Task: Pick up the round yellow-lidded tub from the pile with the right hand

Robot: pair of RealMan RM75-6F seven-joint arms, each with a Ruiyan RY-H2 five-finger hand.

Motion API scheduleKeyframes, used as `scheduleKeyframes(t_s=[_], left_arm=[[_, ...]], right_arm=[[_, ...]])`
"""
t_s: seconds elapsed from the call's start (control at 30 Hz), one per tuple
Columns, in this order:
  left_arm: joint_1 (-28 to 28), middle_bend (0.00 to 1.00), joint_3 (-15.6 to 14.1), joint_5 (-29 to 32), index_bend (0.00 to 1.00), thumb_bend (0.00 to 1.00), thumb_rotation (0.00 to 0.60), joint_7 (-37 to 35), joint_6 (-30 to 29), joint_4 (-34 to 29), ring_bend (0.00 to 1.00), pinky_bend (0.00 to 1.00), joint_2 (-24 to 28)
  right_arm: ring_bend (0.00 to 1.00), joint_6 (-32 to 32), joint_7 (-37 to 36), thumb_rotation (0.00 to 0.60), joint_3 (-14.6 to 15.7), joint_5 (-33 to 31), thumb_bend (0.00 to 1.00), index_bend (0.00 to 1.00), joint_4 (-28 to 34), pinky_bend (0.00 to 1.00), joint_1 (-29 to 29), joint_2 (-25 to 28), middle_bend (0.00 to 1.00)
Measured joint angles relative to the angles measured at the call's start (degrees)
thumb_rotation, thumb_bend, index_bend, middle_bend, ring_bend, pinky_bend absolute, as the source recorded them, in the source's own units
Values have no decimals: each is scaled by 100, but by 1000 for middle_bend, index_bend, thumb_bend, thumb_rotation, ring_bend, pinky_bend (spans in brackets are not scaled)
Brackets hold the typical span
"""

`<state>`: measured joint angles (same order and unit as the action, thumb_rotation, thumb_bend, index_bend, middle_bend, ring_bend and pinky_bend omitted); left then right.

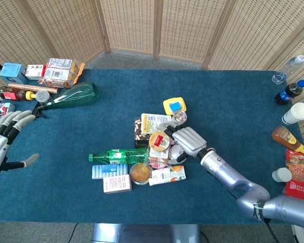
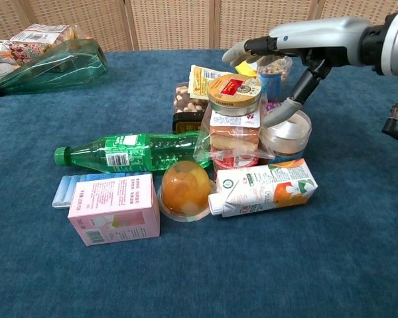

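Observation:
The round yellow-lidded tub [image 1: 159, 140] [image 2: 234, 93] sits on top of the pile, on a wrapped package in the middle of the blue table. My right hand [image 1: 187, 139] [image 2: 285, 50] hovers open just right of the tub. Its fingers reach over the pile behind the tub, and its thumb hangs down by the white-lidded jar [image 2: 286, 129]. It holds nothing. My left hand [image 1: 2, 144] is open at the table's left edge, far from the pile.
Around the tub lie a green plastic bottle [image 1: 114, 155], a pink box [image 1: 117, 183], a jelly cup [image 2: 184, 189], a juice carton [image 2: 262, 187] and a nut cup [image 2: 274, 69]. A green glass bottle [image 1: 71, 97] lies far left. Bottles and a paper cup [image 1: 297, 113] line the right edge.

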<state>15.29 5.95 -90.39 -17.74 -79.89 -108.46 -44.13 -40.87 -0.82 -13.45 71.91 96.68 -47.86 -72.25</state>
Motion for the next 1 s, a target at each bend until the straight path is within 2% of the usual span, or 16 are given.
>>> scheduleKeyframes(t_s=[0.33, 0.6, 0.7, 0.77, 0.87, 1.0], left_arm=[[-121, 66, -37, 39, 80, 271, 600, -176, -149, 148, 0, 0, -21], [-156, 65, -51, 61, 69, 271, 600, -250, -181, 247, 0, 0, -74], [-161, 65, -56, 72, 67, 271, 600, -265, -175, 280, 0, 0, -101], [-164, 65, -55, 78, 65, 271, 600, -267, -180, 285, 0, 0, -110], [-176, 65, -52, 76, 65, 272, 600, -268, -207, 287, 0, 0, -119], [-202, 65, -48, 91, 63, 271, 600, -265, -246, 287, 0, 0, -127]], right_arm=[[0, 254, 225, 518, 12, -359, 109, 0, -208, 0, -384, -279, 0], [0, 411, 263, 521, -40, -574, 107, 0, -301, 0, -614, -286, 12], [0, 451, 283, 563, -29, -667, 106, 0, -306, 27, -656, -239, 58], [0, 456, 293, 595, -20, -727, 105, 0, -299, 78, -681, -215, 119], [97, 419, 288, 600, -15, -758, 96, 113, -291, 225, -695, -209, 284], [477, 309, 329, 600, 8, -787, 76, 398, -305, 566, -692, -235, 582]])
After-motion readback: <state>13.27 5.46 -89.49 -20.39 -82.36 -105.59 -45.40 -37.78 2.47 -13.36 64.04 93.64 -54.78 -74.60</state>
